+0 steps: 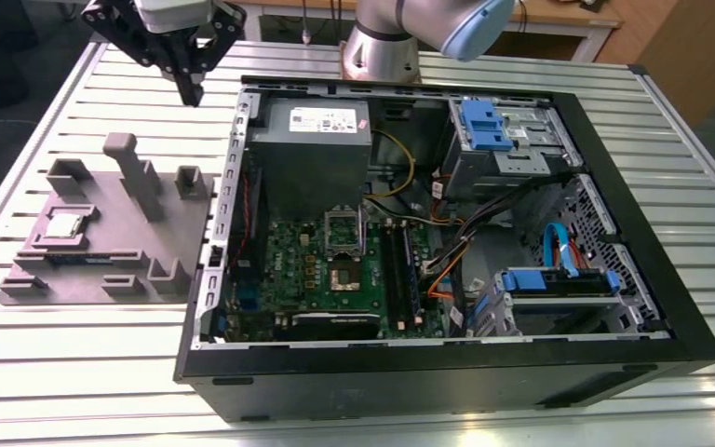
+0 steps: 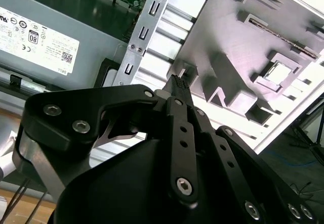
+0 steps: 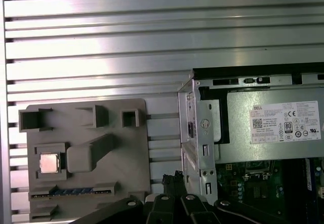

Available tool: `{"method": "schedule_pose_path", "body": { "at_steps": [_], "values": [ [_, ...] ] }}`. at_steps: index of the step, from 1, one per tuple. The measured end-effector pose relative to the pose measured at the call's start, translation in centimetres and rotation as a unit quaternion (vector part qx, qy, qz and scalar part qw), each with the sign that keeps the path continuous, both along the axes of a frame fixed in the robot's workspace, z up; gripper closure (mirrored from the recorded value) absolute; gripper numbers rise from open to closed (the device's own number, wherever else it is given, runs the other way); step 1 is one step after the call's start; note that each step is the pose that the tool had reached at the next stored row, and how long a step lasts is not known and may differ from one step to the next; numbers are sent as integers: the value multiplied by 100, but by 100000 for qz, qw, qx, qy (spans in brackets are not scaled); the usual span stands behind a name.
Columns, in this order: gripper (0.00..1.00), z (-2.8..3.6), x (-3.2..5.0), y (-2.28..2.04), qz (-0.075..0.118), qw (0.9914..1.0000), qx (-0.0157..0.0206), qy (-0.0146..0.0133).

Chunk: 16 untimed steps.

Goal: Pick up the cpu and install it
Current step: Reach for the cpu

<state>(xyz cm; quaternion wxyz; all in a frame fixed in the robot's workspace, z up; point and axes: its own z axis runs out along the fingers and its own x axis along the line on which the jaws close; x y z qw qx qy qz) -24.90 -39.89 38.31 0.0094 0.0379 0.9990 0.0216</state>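
Observation:
The cpu (image 1: pixel 66 224) is a small silver square lying in a recess of the grey tray (image 1: pixel 107 250) on the slatted table, at the exterior view's left of the open computer case. It also shows in the first wrist view as the cpu (image 3: pixel 49 162) on the tray (image 3: pixel 132 153), and in the second wrist view as the cpu (image 2: pixel 277 72). My gripper (image 1: pixel 191 96) hangs in the air behind the tray, near the case's back left corner, well apart from the cpu. Its fingers (image 2: pixel 178 82) are together, shut on nothing. The dark socket (image 1: pixel 343 271) sits on the green motherboard.
The open case (image 1: pixel 655 279) holds a grey power-supply box (image 1: pixel 314 149), blue drive brackets (image 1: pixel 488 126) and loose cables. The tray carries upright posts (image 1: pixel 128 163). The case's metal wall (image 3: pixel 200 143) stands between tray and motherboard.

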Motion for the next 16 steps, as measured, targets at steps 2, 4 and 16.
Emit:
{"method": "schedule_pose_path", "body": {
  "at_steps": [2,4,16],
  "values": [
    [90,-1,-8,0,-2,100000,-2,34],
    [90,-1,-13,0,0,100000,-3,66],
    [90,-14,-105,0,-1,99999,0,428]
  ]
}}
